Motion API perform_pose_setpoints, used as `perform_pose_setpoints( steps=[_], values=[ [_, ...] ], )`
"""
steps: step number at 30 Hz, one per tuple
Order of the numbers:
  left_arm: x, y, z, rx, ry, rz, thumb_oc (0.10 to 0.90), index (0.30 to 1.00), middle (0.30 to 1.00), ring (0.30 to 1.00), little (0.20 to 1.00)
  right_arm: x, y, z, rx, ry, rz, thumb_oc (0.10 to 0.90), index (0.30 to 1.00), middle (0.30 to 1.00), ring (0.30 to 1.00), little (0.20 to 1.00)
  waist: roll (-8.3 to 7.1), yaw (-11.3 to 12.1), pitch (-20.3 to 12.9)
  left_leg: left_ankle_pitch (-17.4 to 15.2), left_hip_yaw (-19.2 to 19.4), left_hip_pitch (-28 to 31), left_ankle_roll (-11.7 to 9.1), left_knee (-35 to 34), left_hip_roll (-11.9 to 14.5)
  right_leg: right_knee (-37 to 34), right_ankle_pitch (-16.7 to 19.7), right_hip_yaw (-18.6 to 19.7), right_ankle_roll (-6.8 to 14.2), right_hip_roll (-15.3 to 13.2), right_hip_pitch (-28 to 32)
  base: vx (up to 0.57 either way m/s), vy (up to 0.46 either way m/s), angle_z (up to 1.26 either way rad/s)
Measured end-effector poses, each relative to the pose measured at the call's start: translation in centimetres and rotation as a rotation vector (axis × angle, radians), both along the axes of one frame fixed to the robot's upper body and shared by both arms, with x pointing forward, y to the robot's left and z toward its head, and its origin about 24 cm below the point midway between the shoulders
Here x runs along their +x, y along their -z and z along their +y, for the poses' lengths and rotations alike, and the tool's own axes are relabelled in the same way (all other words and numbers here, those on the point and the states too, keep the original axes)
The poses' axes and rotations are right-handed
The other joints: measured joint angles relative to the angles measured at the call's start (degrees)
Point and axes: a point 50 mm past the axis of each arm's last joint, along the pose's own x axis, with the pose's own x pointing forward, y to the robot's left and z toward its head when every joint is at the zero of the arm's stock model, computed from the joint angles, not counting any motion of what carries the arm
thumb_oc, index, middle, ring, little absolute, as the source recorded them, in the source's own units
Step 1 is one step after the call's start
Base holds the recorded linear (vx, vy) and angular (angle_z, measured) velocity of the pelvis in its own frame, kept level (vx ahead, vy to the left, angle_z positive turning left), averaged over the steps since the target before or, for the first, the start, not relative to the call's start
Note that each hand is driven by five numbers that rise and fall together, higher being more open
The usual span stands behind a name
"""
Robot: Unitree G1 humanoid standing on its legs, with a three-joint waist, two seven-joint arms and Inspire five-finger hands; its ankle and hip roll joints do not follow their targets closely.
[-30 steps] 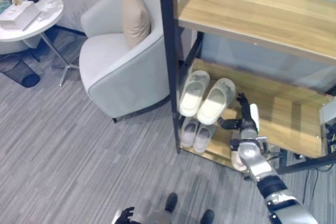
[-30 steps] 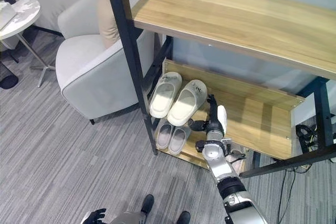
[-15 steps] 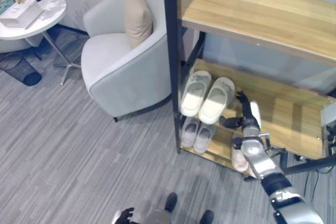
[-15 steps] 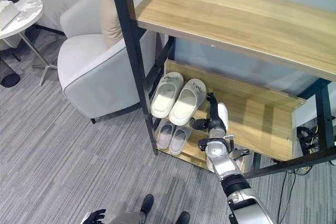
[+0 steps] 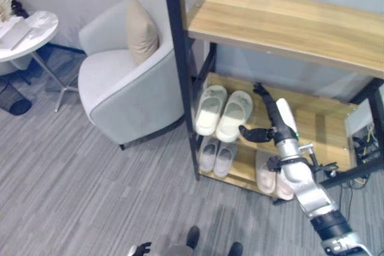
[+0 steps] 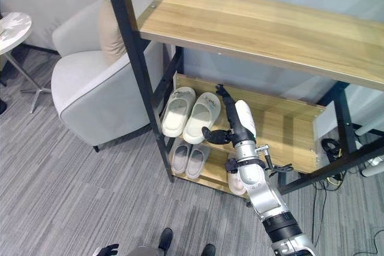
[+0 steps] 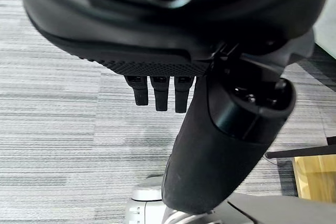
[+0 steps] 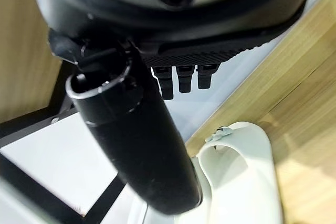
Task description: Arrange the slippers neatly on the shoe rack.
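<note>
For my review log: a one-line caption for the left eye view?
Right hand open beside the cream slippers on the rack's middle shelf.

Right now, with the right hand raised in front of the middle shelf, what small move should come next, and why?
Probably draw the right hand back from the rack. It is open and holds nothing. The cream slippers lie side by side on the middle shelf, toes pointing the same way, apart from the hand. The grey pair and the pink pair lie paired below, so nothing seems left to straighten.
</note>
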Motion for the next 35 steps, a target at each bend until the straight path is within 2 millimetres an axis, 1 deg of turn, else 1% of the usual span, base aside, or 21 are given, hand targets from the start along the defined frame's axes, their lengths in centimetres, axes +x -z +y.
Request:
perform_pose_setpoints(
  steps=[2, 4, 7, 8, 9, 10, 11, 12, 13, 15, 16, 17, 18, 21, 24, 26, 28, 30, 34, 35],
  values=[
    [-0.2, 0.0, 0.0, -0.01, -0.001, 0.009, 0.8, 0.9, 0.9, 0.9, 0.9, -1.1, 0.8, -0.2, -0.016, -0.035, 0.047, 0.8, 0.9, 0.9, 0.9, 0.9, 0.05, -1.04, -0.04, 0.01, 0.45, 0.31, 0.03, 0.01, 0.09, -0.01, 0.21, 0.62, 0.0, 0.02, -0.01, -0.05, -0.065, -0.13],
    [-0.4, 0.1, 0.0, -0.012, 0.0, 0.014, 0.8, 0.9, 0.9, 0.9, 0.9, -2.2, 1.6, -0.4, -0.024, -0.07, 0.095, 0.8, 0.9, 0.9, 0.9, 0.9, 0.12, -1.08, -0.08, -0.04, 1.13, 0.81, 0.1, 0.01, 0.18, -0.01, 0.3, 1.33, -0.08, 0.04, 0.14, -0.03, -0.048, -0.17],
    [-0.5, 0.1, 0.0, -0.024, 0.005, 0.021, 0.8, 0.9, 0.9, 0.9, 0.9, -3.6, 2.6, -1.1, -0.072, -0.115, 0.157, 0.8, 0.9, 0.9, 0.9, 0.9, 0.36, -2.28, -0.44, -0.09, 1.6, 1.1, 0.09, 0.01, 0.28, -0.03, 0.46, 1.89, -0.06, 0.09, 0.27, -0.03, -0.065, -0.11],
    [-0.8, 0.2, -0.1, -0.031, 0.006, 0.031, 0.8, 0.9, 0.9, 0.9, 0.9, -4.7, 3.6, -1.9, -0.099, -0.117, 0.206, 0.8, 0.9, 0.9, 0.9, 0.9, 0.51, -2.65, -1.04, -0.08, 1.88, 1.25, 0.11, 0.01, 0.34, -0.02, 0.48, 2.06, -0.07, 0.1, 0.26, -0.06, -0.035, -0.05],
    [-0.9, 0.2, -0.1, -0.032, 0.006, 0.034, 0.8, 0.9, 0.9, 0.9, 0.9, -4.9, 3.8, -2.0, -0.101, -0.116, 0.215, 0.8, 0.9, 0.9, 0.9, 0.9, 0.55, -2.6, -1.11, -0.1, 1.91, 1.27, 0.11, 0.0, 0.33, -0.01, 0.48, 2.07, -0.07, 0.1, 0.33, -0.02, -0.039, -0.11],
    [-1.4, 0.3, -0.2, -0.034, 0.008, 0.045, 0.8, 0.9, 0.9, 0.9, 0.9, -6.2, 5.0, -2.7, -0.123, -0.108, 0.283, 0.8, 0.9, 0.9, 0.9, 0.9, 0.84, -3.27, -1.37, -0.19, 2.21, 2.11, 0.13, -0.01, 0.41, -0.03, 0.45, 2.23, -0.07, 0.13, 1.02, -0.05, -0.03, -0.08],
    [-1.6, 0.3, -0.2, -0.036, 0.01, 0.049, 0.8, 0.9, 0.9, 0.9, 0.9, -6.9, 5.6, -2.9, -0.127, -0.106, 0.315, 0.8, 0.9, 0.9, 0.9, 0.9, 1.02, -3.91, -1.53, -0.42, 2.35, 2.48, 0.04, 0.0, 0.48, -0.09, 0.41, 2.48, -0.06, 0.19, 1.23, 0.02, -0.045, -0.18],
    [-1.7, 0.4, -0.4, -0.047, 0.012, 0.055, 0.8, 0.9, 0.9, 0.9, 0.9, -8.0, 6.4, -3.4, -0.125, -0.095, 0.363, 0.8, 0.9, 0.9, 0.9, 0.9, 1.34, -4.33, -1.82, -0.4, 2.94, 2.9, 0.1, 0.01, 0.56, -0.06, 0.46, 3.13, -0.1, 0.25, 1.34, -0.05, -0.03, -0.18],
    [-1.9, 0.4, -0.5, -0.054, 0.014, 0.06, 0.8, 0.9, 0.9, 0.9, 0.9, -8.5, 6.9, -3.7, -0.124, -0.087, 0.385, 0.8, 0.9, 0.9, 0.9, 0.9, 1.52, -4.5, -2.06, -0.42, 3.25, 3.02, 0.1, 0.0, 0.62, -0.03, 0.47, 3.46, -0.11, 0.27, 1.34, 0.02, -0.053, -0.27],
    [-2.7, 0.5, -0.7, -0.06, 0.019, 0.083, 0.8, 0.9, 0.9, 0.9, 0.9, -10.0, 8.3, -4.2, -0.134, -0.081, 0.471, 0.8, 0.9, 0.9, 0.9, 0.9, 2.15, -6.19, -3.17, -0.93, 3.99, 3.13, 0.02, -0.24, 0.85, -0.17, 0.44, 4.03, -0.11, 0.42, 1.3, -0.03, -0.044, -0.21],
    [-2.8, 0.6, -0.7, -0.058, 0.028, 0.088, 0.8, 0.9, 0.9, 0.9, 0.9, -10.5, 8.7, -4.4, -0.148, -0.078, 0.499, 0.8, 0.9, 0.9, 0.9, 0.9, 2.28, -6.87, -3.45, -0.92, 4.21, 3.3, 0.14, -0.18, 0.92, -0.15, 0.54, 4.33, -0.21, 0.5, 1.33, -0.03, -0.035, -0.22],
    [-3.2, 0.6, -0.8, -0.059, 0.027, 0.098, 0.8, 0.9, 0.9, 0.9, 0.9, -11.1, 9.4, -4.7, -0.178, -0.079, 0.537, 0.8, 0.9, 0.9, 0.9, 0.9, 2.48, -6.96, -3.72, -1.11, 4.96, 3.93, 0.27, -0.21, 1.12, -0.38, 0.46, 5.11, -0.06, 0.7, 1.58, -0.02, -0.027, -0.27],
    [-3.1, 0.6, -0.8, -0.06, 0.031, 0.098, 0.8, 0.9, 0.9, 0.9, 0.9, -11.5, 10.0, -4.9, -0.185, -0.073, 0.564, 0.8, 0.9, 0.9, 0.9, 0.9, 2.59, -7.14, -4.12, -1.19, 5.25, 4.01, 0.34, -0.2, 1.26, -0.4, 0.46, 5.41, -0.06, 0.83, 1.56, -0.02, -0.033, -0.26],
    [-3.5, 0.7, -0.8, -0.055, 0.043, 0.117, 0.8, 0.9, 0.9, 0.9, 0.9, -13.0, 12.6, -6.1, -0.259, -0.04, 0.689, 0.8, 0.9, 0.9, 0.9, 0.9, 2.63, -7.44, -5.62, -1.62, 6.01, 4.26, 0.77, -0.24, 1.67, -0.42, 0.39, 6.15, -0.22, 1.22, 1.54, -0.03, -0.043, -0.14],
    [-3.6, 0.7, -0.9, -0.052, 0.084, 0.13, 0.8, 0.9, 0.9, 0.9, 0.9, -14.8, 16.3, -7.5, -0.33, 0.005, 0.87, 0.8, 0.9, 0.9, 0.9, 0.9, 2.36, -7.01, -6.02, -1.63, 6.58, 4.65, 0.95, -0.23, 1.99, -0.41, 0.58, 6.7, -0.4, 1.52, 1.64, -0.04, -0.042, -0.09],
    [-3.7, 0.8, -1.1, -0.053, 0.1, 0.134, 0.8, 0.9, 0.9, 0.9, 0.9, -15.8, 17.5, -7.7, -0.352, 0.023, 0.938, 0.8, 0.9, 0.9, 0.9, 0.9, 2.83, -7.04, -6.29, -1.72, 6.56, 4.62, 1.07, -0.24, 2.17, -0.42, 0.58, 6.71, -0.47, 1.58, 1.64, -0.01, -0.066, -0.03],
    [-3.4, 0.7, -0.8, -0.041, 0.126, 0.135, 0.8, 0.9, 0.9, 0.9, 0.9, -16.9, 20.3, -7.4, -0.317, 0.095, 1.041, 0.8, 0.9, 0.9, 0.9, 0.9, 2.49, -6.96, -6.64, -1.69, 6.57, 4.76, 1.03, -0.24, 2.53, -0.42, 0.57, 6.68, -0.56, 1.99, 1.78, -0.02, -0.046, 0.0],
    [-3.4, 0.7, -0.8, -0.034, 0.147, 0.14, 0.8, 0.9, 0.9, 0.9, 0.9, -17.5, 20.8, -7.2, -0.329, 0.092, 1.075, 0.8, 0.9, 0.9, 0.9, 0.9, 2.77, -6.87, -6.8, -1.69, 6.53, 4.6, 1.04, -0.24, 2.56, -0.42, 0.56, 6.63, -0.58, 2.01, 1.74, -0.02, -0.034, 0.05],
    [-3.3, 0.7, -0.8, -0.028, 0.164, 0.145, 0.8, 0.9, 0.9, 0.9, 0.9, -18.7, 22.7, -7.1, -0.34, 0.135, 1.167, 0.8, 0.9, 0.9, 0.9, 0.9, 2.85, -6.84, -6.98, -1.45, 6.3, 4.66, 0.74, -0.23, 2.64, -0.43, 0.49, 6.03, -0.6, 2.09, 1.98, -0.01, -0.032, 0.04],
    [-3.3, 0.7, -0.9, -0.028, 0.168, 0.144, 0.8, 0.9, 0.9, 0.9, 0.9, -19.1, 23.1, -7.1, -0.345, 0.145, 1.188, 0.8, 0.9, 0.9, 0.9, 0.9, 3.16, -6.67, -7.11, -1.36, 6.26, 4.64, 0.73, -0.23, 2.61, -0.43, 0.49, 5.98, -0.6, 2.06, 2.0, -0.01, -0.022, 0.05]
  ],
)
